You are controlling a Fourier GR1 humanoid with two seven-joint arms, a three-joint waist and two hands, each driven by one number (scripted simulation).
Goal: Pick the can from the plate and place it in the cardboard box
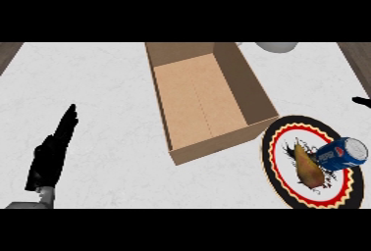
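Black left hand [48,156]: fingers straight, holding nothing.

blue can [342,153] lies on plate [284,131] beside cardboard box [196,93].

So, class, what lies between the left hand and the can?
In the head view: the near end of the box, then the rim of the plate and a fruit beside the can.
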